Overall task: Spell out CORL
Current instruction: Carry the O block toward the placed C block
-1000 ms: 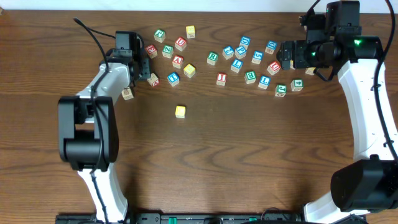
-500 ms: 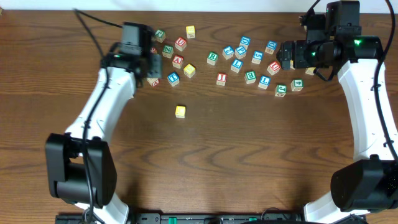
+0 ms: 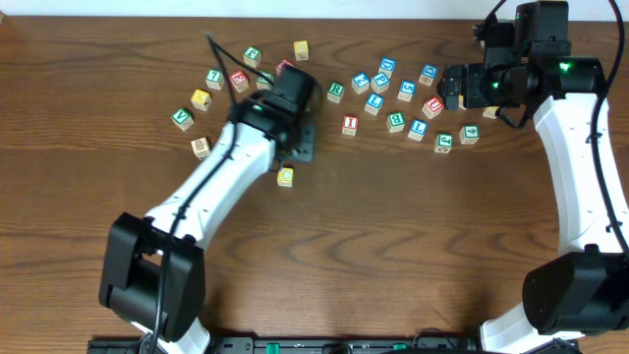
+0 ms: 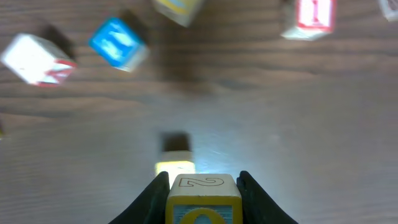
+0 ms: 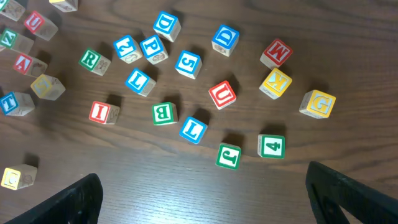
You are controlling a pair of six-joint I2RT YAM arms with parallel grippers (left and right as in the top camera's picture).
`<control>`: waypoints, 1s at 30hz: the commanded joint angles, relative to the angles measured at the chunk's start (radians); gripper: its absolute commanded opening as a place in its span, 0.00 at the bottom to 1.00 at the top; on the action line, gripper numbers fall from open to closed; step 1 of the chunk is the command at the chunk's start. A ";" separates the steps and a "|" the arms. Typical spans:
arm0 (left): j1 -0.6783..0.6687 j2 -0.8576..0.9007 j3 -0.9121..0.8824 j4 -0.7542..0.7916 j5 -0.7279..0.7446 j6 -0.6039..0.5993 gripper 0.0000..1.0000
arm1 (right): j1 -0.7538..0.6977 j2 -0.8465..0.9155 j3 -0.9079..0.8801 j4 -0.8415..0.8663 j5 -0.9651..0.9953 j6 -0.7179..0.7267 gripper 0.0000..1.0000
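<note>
My left arm has swung from the upper-left blocks to frame centre in the last second. The left end effector (image 4: pixel 203 178) is clenched on the held yellow block (image 4: pixel 203 200), whose front face shows a round yellow letter, likely the O. It hangs just above the lone yellow block (image 3: pixel 285 177) on the tabletop (image 3: pixel 393 246), probably the C. I judge the second letter ready to place. The right end effector (image 5: pixel 202 186) hangs released over the right-hand cluster.
</note>
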 commanded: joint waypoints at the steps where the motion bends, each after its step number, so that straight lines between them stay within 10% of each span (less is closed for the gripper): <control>1: -0.039 0.041 -0.012 -0.011 -0.006 -0.037 0.30 | 0.015 -0.004 0.021 -0.002 -0.006 -0.012 0.99; 30: -0.070 0.221 -0.012 -0.026 0.032 -0.185 0.30 | 0.015 -0.004 0.021 -0.002 -0.007 -0.012 0.99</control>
